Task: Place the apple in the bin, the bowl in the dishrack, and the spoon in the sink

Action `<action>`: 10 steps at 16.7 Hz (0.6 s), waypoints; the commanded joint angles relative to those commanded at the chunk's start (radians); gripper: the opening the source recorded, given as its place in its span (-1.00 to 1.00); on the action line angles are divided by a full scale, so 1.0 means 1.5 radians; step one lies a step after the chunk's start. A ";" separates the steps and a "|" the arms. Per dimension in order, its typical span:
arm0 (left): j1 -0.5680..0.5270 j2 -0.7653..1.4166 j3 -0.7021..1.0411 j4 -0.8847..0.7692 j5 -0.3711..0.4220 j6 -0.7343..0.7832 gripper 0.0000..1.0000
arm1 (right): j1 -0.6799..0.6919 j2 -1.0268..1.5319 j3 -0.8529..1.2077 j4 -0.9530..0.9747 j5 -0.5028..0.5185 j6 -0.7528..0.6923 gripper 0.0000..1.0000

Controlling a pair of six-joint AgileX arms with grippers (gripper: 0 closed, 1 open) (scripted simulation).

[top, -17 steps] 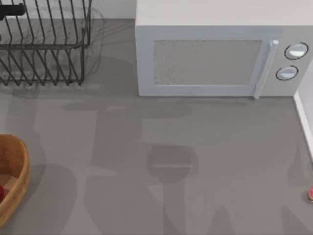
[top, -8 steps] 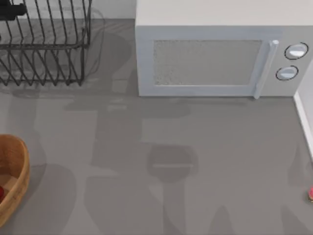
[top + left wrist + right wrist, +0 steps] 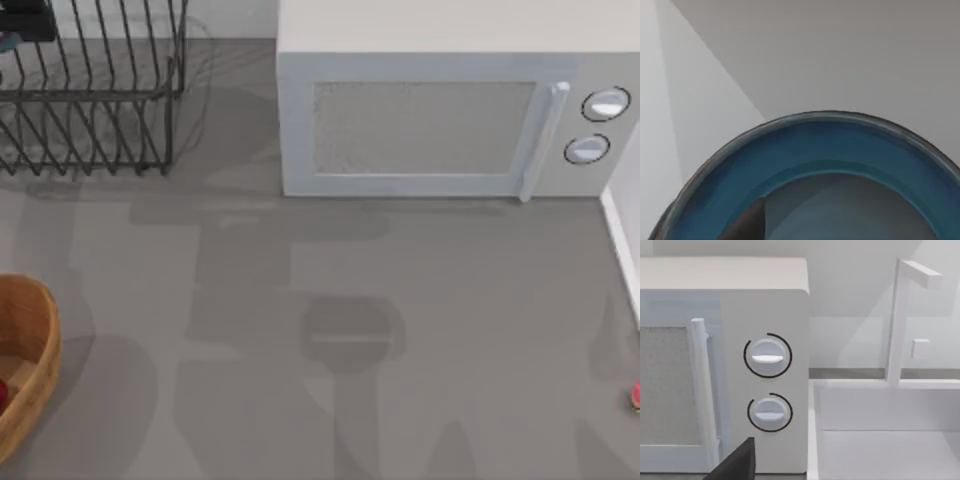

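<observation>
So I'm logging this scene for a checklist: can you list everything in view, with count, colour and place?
dishrack: one, black wire, top view's far left corner.
microwave: one, white with two dials, far side, right of the dishrack.
bin: one, tan-orange, left edge, cut off by the frame.
apple: one, red sliver inside the bin at the left edge.
spoon: one, pink-red tip at the right edge.
sink: one, white with a white faucet, beside the microwave in the right wrist view.
bowl: one, blue, close under the left wrist camera.
table: one, grey.
</observation>
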 joint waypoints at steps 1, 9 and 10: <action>0.000 0.000 0.000 0.000 0.000 0.000 1.00 | 0.000 0.000 0.000 0.000 0.000 0.000 1.00; -0.004 -0.099 -0.049 -0.045 -0.005 0.002 1.00 | 0.000 0.000 0.000 0.000 0.000 0.000 1.00; -0.005 -0.138 -0.070 -0.064 -0.008 0.002 1.00 | 0.000 0.000 0.000 0.000 0.000 0.000 1.00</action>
